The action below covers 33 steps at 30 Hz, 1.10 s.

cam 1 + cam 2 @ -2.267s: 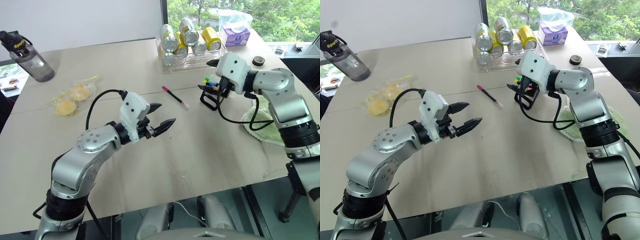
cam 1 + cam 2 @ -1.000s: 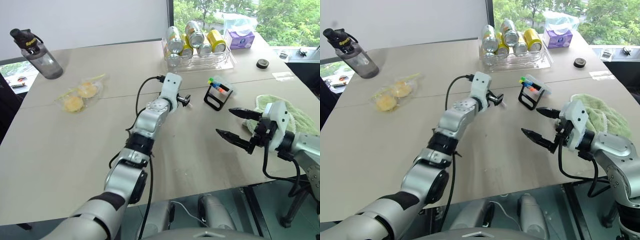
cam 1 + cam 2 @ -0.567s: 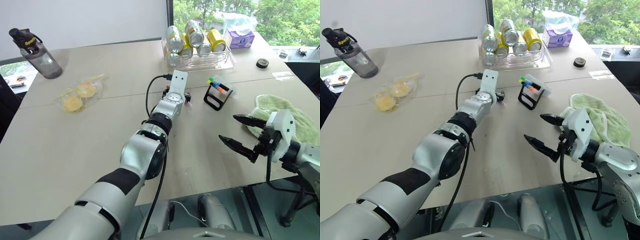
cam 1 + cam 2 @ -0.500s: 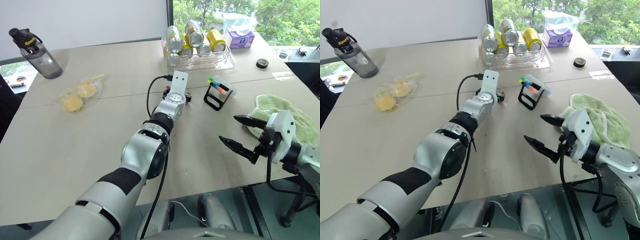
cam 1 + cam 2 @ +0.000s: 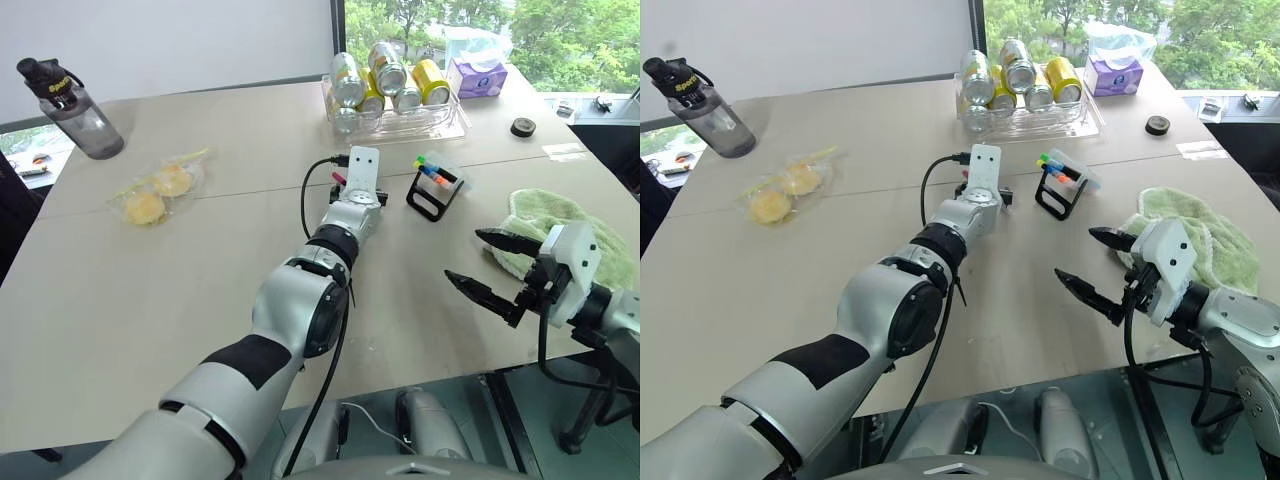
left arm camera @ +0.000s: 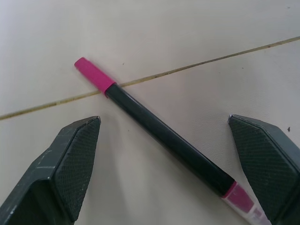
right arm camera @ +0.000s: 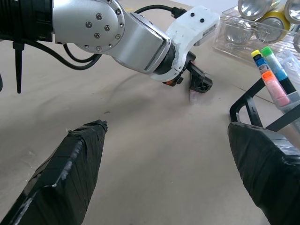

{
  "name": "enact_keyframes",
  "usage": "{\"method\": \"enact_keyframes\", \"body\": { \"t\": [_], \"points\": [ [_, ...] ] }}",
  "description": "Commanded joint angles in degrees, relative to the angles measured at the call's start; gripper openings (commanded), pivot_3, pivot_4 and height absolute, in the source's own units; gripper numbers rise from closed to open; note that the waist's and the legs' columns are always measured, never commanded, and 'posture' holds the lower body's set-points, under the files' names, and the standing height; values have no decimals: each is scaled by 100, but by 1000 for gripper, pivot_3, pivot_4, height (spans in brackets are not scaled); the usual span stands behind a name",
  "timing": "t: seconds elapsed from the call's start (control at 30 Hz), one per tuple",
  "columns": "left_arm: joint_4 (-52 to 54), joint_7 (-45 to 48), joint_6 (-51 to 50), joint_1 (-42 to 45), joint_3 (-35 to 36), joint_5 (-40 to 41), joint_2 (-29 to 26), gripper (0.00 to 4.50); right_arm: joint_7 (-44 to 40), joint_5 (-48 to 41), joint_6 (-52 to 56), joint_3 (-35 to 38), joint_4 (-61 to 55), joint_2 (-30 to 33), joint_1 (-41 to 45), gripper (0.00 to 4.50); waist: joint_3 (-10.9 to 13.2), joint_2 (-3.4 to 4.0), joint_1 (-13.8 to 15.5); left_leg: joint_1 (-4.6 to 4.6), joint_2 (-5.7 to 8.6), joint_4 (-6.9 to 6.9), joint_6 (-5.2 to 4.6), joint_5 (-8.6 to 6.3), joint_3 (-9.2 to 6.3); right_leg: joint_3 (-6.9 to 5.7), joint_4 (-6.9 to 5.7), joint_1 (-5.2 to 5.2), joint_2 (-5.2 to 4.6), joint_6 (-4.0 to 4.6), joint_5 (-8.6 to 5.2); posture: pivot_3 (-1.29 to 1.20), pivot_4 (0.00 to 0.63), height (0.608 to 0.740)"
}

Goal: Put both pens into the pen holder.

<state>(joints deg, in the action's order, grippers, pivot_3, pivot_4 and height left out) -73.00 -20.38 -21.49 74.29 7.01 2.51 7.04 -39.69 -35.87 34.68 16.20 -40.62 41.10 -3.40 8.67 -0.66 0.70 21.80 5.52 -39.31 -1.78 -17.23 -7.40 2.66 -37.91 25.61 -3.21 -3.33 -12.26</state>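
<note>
Left end effector spread wide, empty, straddling the pink-ended pen on the table. Right end effector wide open, empty, near the pen holder

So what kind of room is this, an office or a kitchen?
Probably an office or meeting room: a large pale table, a window onto green trees, plus a tray of drink cans and a water bottle.

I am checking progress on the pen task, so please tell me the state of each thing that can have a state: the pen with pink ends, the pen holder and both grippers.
pink-ended pen: lying flat on the table, not gripped
pen holder: tilted, holds colourful markers
left gripper: open, fingers either side of the pen
right gripper: open, empty
</note>
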Motion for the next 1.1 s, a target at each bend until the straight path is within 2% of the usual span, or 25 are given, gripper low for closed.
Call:
{"method": "enact_keyframes", "body": {
  "t": [0.03,0.1,0.27,0.37,0.67,0.83,0.93,1.1],
  "points": [
    [-242,-225,-382,-162,135,8,5,4248,282,101,130,262,-106,155,-8,4423,-5,-4,-6,-3,0,1,0,0,5,4,-1,0,1,0,0,0,150,739],
    [-231,-211,-368,-174,151,-13,8,3782,414,147,199,313,-65,180,-8,4423,-8,-8,-14,-4,-3,2,0,0,9,8,-2,-1,3,0,0,0,150,739],
    [-224,-274,-368,-190,226,-22,19,1238,570,113,339,357,-138,192,-79,4423,-9,-10,-126,-11,-10,6,1,0,26,24,-5,0,8,0,0,0,150,739],
    [-225,-368,-406,-195,247,-21,32,35,597,120,360,364,-162,195,-98,4423,-11,-10,-178,-19,-14,10,0,-1,40,38,-8,0,12,-1,1,0,150,739],
    [-138,-583,-559,-239,266,-7,61,35,609,132,344,357,-154,204,-102,4423,-14,-11,-178,-25,-17,11,0,-1,49,46,-11,0,17,-4,2,0,150,739],
    [410,-113,-130,-429,191,1,-115,35,673,62,355,313,-101,119,22,4423,-15,-9,-178,-26,-18,11,1,-1,51,47,-12,0,19,-4,2,0,150,739],
    [1507,768,102,-1010,133,158,-320,35,734,-88,432,263,-45,32,197,4423,-16,-9,-175,-34,-20,11,1,-1,57,53,-18,-3,19,-5,3,0,150,739],
    [4234,2514,-122,-2784,-186,530,-984,35,924,-423,783,44,175,-125,816,4423,-18,-5,-230,-38,-23,11,2,0,64,62,-23,-1,23,-4,4,0,150,739]
  ]
}}
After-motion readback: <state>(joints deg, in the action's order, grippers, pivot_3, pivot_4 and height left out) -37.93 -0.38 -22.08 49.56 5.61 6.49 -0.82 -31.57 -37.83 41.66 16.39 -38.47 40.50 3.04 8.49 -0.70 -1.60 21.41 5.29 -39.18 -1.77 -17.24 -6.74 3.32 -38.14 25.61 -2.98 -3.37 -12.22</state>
